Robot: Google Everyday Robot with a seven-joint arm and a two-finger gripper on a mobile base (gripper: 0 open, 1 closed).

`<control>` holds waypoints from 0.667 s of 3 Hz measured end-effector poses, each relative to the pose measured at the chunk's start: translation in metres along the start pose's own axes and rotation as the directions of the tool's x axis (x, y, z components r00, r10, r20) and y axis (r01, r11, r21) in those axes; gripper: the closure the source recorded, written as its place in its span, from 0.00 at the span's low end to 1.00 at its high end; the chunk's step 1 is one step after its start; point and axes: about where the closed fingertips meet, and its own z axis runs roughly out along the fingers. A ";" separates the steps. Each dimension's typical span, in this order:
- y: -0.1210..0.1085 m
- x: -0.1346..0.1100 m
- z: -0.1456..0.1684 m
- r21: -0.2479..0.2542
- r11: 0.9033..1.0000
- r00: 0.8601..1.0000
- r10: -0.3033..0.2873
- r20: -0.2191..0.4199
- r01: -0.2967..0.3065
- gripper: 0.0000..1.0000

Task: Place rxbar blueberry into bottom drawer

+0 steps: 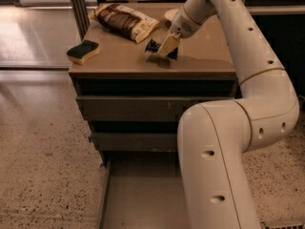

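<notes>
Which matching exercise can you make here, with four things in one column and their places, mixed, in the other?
1 sponge
2 snack bag
3 rxbar blueberry
4 bottom drawer

A pulled open, low by the floor
B held in the tool, just above the cabinet top
C lying at the back of the cabinet top
D near the cabinet top's front left corner

Pairs: 1-D, 2-C, 3-B, 4-A.
</notes>
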 end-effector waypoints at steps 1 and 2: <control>0.008 -0.006 -0.007 -0.006 0.999 0.999 -0.039 -0.020 0.039 1.00; 0.026 -0.013 -0.028 -0.021 0.997 0.998 -0.070 -0.006 0.070 1.00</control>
